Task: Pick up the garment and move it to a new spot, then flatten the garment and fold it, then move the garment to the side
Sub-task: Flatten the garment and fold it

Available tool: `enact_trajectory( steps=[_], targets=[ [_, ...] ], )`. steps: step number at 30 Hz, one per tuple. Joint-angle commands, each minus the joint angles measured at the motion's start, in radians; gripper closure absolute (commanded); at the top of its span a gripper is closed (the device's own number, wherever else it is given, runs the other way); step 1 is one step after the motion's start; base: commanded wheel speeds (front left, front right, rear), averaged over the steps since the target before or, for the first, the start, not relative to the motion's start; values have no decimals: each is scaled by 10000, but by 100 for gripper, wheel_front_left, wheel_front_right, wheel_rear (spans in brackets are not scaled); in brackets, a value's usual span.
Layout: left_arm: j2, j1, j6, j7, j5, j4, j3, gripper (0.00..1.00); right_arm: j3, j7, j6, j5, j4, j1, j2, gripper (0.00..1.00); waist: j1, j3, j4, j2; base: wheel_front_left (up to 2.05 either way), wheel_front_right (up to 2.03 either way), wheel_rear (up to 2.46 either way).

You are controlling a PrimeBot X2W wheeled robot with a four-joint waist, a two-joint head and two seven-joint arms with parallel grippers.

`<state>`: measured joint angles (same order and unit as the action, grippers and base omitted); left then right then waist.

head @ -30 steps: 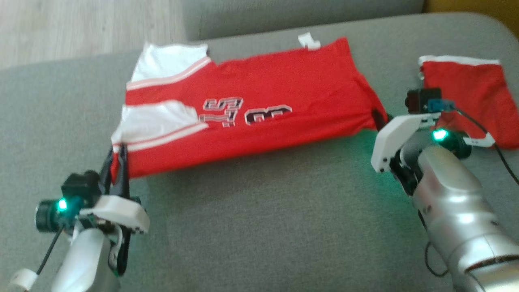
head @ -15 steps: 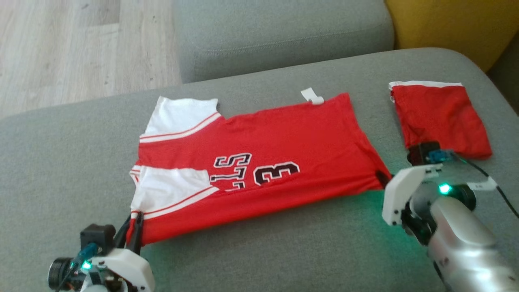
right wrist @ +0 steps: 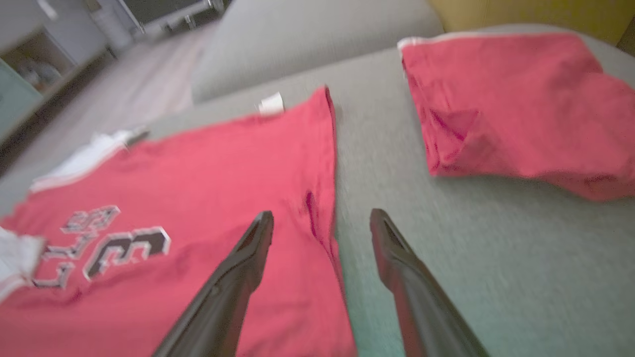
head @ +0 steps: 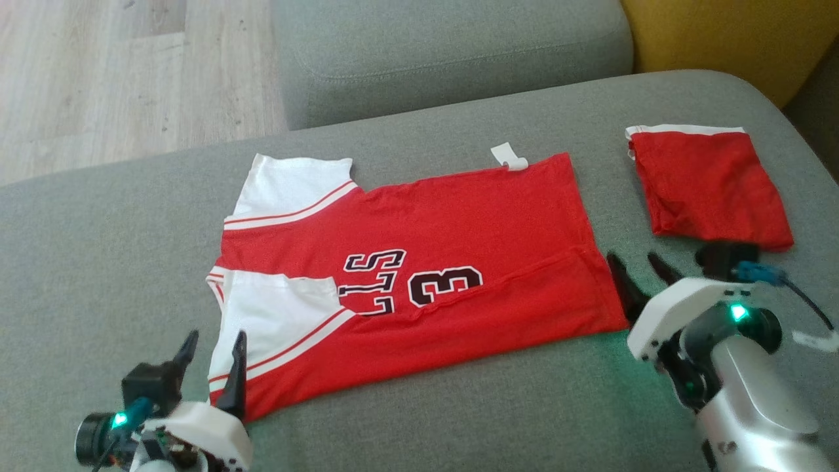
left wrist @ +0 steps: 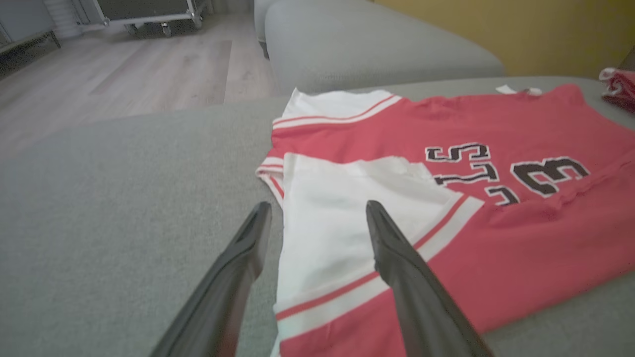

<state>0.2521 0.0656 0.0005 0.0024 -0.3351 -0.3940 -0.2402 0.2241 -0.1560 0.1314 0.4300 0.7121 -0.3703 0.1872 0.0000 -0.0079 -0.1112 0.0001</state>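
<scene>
I see my left gripper (head: 216, 335) wide and empty, straddling the red jersey's (head: 459, 223) white sleeve edge. My right gripper (head: 634, 259) stands wide over the hem corner. The jersey lies flat between both, its lettering partly hidden under the fold. Beyond the right jaws lies a folded red garment (head: 711, 190), blurred.

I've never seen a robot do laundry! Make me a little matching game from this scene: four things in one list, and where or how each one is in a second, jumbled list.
Things:
1. jersey
2. folded red cloth
3. left gripper
4. right gripper

Places or states:
a. open, fingers either side of the white sleeve edge
b. spread flat on the sofa, number 3 showing
c. open, at the plain red bottom corner of the shirt
d. lying apart, at the far right of the seat

Pairs: 1-b, 2-d, 3-a, 4-c.
</scene>
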Motion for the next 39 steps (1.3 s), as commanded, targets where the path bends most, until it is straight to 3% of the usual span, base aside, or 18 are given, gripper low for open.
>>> enact_trajectory(
  steps=[1, 3, 8, 13, 17, 20, 24, 31, 39],
  targets=[
    [124, 435, 90, -346, -107, 422, 443, 0, -102, 427, -7, 86, -609, -169, -273, 0, 0, 56, -17, -1, 0, 0, 0],
    [-14, 595, 155, -1325, -166, 674, 650, 0, -828, 1680, -7, 90, -1320, 15, -686, 0, 0, 156, -49, -1, 0, 0, 0],
    [-399, 772, 79, -2541, -292, 1247, 1052, 0, -952, 3498, -7, -444, -2167, 463, -1099, 0, 0, 377, -116, -1, 0, 0, 0],
    [-617, 1140, -368, -2635, 9, 2129, 1274, 0, -1022, 4064, -7, -968, -2747, 580, -1286, 0, 0, 903, -168, -1, 0, 0, 0],
    [-292, 2052, -718, -2533, 369, 1784, 1010, 0, -1092, 4153, -7, -1221, -3200, 431, -1349, 0, 0, 1528, -250, -1, 0, 0, 0],
    [75, 3367, -951, -1693, 324, 1265, 829, 0, -1250, 4170, -7, -1248, -3707, 154, -1363, 0, 0, 2078, -338, -1, 0, 0, 0],
    [848, 5393, -1220, 187, 120, 250, 344, 0, -1255, 4174, -7, -1070, -4344, -213, -1367, 0, 0, 2905, -597, -1, 0, 0, 0],
    [2039, 8086, -1306, 3106, -854, -1683, -1026, 0, -1164, 4176, -7, -760, -5166, -684, -1368, 0, 0, 4065, -1167, -1, 0, 0, 0],
    [3007, 9448, -1309, 4214, -1452, -3071, -1849, 0, -1003, 4176, -7, -449, -5886, -883, -1369, 0, 0, 4938, -1578, -1, 0, 0, 0]
  ],
)
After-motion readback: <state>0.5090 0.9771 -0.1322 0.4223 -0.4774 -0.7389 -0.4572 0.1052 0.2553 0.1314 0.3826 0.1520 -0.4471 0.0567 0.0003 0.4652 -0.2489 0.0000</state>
